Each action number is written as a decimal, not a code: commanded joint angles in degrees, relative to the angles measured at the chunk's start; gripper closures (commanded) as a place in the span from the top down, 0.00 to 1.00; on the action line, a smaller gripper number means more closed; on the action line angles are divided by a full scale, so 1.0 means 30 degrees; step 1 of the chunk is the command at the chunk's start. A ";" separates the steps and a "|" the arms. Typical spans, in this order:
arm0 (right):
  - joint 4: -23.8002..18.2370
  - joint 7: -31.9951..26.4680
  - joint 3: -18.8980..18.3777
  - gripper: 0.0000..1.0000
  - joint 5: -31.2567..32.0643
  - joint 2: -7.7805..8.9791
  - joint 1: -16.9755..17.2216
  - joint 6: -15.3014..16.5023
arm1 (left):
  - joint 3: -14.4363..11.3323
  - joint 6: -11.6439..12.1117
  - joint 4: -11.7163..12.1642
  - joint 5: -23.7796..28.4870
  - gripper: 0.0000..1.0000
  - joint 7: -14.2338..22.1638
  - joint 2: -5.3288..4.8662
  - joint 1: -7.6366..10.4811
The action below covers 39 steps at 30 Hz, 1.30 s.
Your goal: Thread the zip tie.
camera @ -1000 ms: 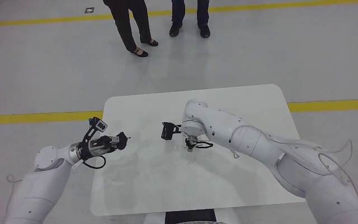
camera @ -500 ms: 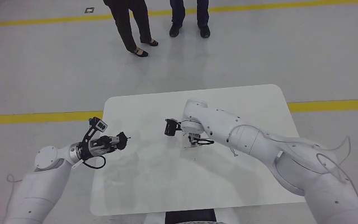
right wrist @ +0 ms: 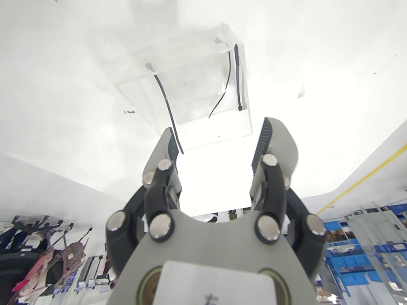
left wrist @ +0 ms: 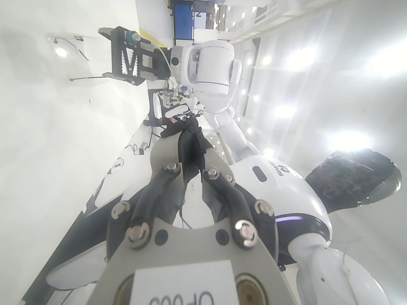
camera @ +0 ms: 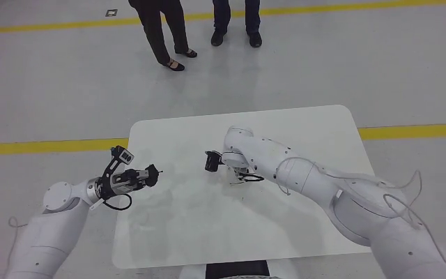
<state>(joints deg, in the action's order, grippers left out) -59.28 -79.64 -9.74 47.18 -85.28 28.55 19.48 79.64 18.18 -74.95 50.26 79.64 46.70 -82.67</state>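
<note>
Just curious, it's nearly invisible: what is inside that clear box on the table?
Black zip ties show through the clear box; whether they lie inside or on top cannot be told. The open right end effector hides its near corner.

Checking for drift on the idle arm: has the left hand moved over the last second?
No. In the top view the left hand sits at the same spot by the table's left edge as in both earlier pictures.

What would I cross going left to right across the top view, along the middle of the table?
First the left gripper → right gripper → the table at its right edge.
</note>
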 commanded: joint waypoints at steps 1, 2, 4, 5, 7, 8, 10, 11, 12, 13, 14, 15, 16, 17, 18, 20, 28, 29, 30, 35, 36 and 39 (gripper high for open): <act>0.0173 0.0000 0.0000 0.45 0.0017 -0.0114 0.0029 -0.0001 | 0.0000 0.0000 0.0000 0.0000 0.00 0.0000 0.0000 0.0000; 0.0304 0.0000 0.0000 0.45 0.0024 -0.0186 0.0063 -0.0001 | 0.0000 0.0000 0.0000 0.0000 0.00 0.0000 0.0000 0.0000; 0.0448 0.0000 0.0000 0.45 0.0020 -0.0284 0.0087 -0.0001 | 0.0000 0.0000 0.0000 0.0000 0.00 0.0000 0.0000 0.0000; 0.0510 0.0000 0.0000 0.45 0.0007 -0.0327 0.0100 -0.0001 | 0.0000 0.0000 0.0000 0.0000 0.00 0.0000 0.0000 0.0000; 0.0647 0.0000 0.0000 0.45 -0.0045 -0.0414 0.0150 -0.0001 | 0.0000 0.0000 0.0000 0.0000 0.00 0.0000 0.0000 0.0000; 0.0696 0.0000 0.0000 0.45 -0.0077 -0.0446 0.0168 -0.0001 | 0.0000 0.0000 0.0000 0.0000 0.00 0.0000 0.0000 0.0000; 0.0793 0.0000 0.0000 0.44 -0.0061 -0.0510 0.0224 -0.0001 | 0.0000 0.0000 0.0000 0.0000 0.00 0.0000 0.0000 0.0000; 0.0833 0.0000 0.0000 0.44 -0.0054 -0.0534 0.0260 -0.0001 | 0.0000 0.0000 0.0000 0.0000 0.00 0.0000 0.0000 0.0000; 0.0901 0.0000 0.0000 0.44 -0.0040 -0.0563 0.0303 -0.0001 | 0.0000 0.0000 0.0000 0.0000 0.00 0.0000 0.0000 0.0000; 0.0961 0.0000 0.0000 0.44 -0.0038 -0.0585 0.0340 -0.0001 | 0.0000 0.0000 0.0000 0.0000 0.00 0.0000 0.0000 0.0000; 0.1016 0.0000 0.0000 0.44 -0.0027 -0.0608 0.0371 -0.0001 | 0.0000 0.0000 0.0000 0.0000 0.00 0.0000 0.0000 0.0000; 0.1061 0.0000 0.0000 0.44 -0.0004 -0.0632 0.0387 -0.0001 | 0.0000 0.0000 0.0000 0.0000 0.00 0.0000 0.0000 0.0000; 0.1108 0.0000 0.0000 0.43 -0.0003 -0.0663 0.0406 -0.0001 | 0.0000 0.0000 0.0000 0.0000 0.00 0.0000 0.0000 0.0000; 0.1147 0.0000 0.0000 0.42 -0.0010 -0.0683 0.0421 -0.0001 | 0.0000 0.0000 0.0000 0.0000 0.00 0.0000 0.0000 0.0000; 0.1180 0.0000 0.0000 0.43 0.0005 -0.0704 0.0424 -0.0001 | 0.0000 0.0000 0.0000 0.0000 0.00 0.0000 0.0000 0.0000; 0.1229 0.0000 0.0000 0.43 0.0018 -0.0744 0.0431 -0.0001 | 0.0000 0.0000 0.0000 0.0000 0.00 0.0000 0.0000 0.0000; 0.1053 0.0000 0.0000 0.44 0.0198 -0.0661 0.0054 -0.0001 | 0.0000 0.0000 0.0000 0.0000 0.00 0.0000 0.0000 0.0000; 0.0996 0.0000 0.0000 0.44 0.0187 -0.0608 0.0000 -0.0001 | 0.0000 0.0000 0.0000 0.0000 0.00 0.0000 0.0000 0.0000; 0.0953 0.0000 0.0000 0.44 0.0255 -0.0563 -0.0031 -0.0001 | 0.0000 0.0000 0.0000 0.0000 0.00 0.0000 0.0000 0.0000; 0.0494 0.0000 0.0000 0.47 0.0295 -0.0280 0.0022 -0.0001 | 0.0000 0.0000 0.0000 0.0000 0.00 0.0000 0.0000 0.0000; 0.0264 0.0000 0.0000 0.47 0.0142 -0.0190 0.0029 -0.0001 | 0.0000 0.0000 0.0000 0.0000 0.00 0.0000 0.0000 0.0000; -0.0156 0.0000 0.0000 0.48 -0.0048 0.0045 0.0096 -0.0001 | 0.0000 0.0000 0.0000 0.0000 0.00 0.0000 0.0000 0.0000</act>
<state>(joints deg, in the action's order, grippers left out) -59.36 -79.64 -9.74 47.15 -85.36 28.75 19.48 79.64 18.18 -74.95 50.26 79.64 46.70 -82.67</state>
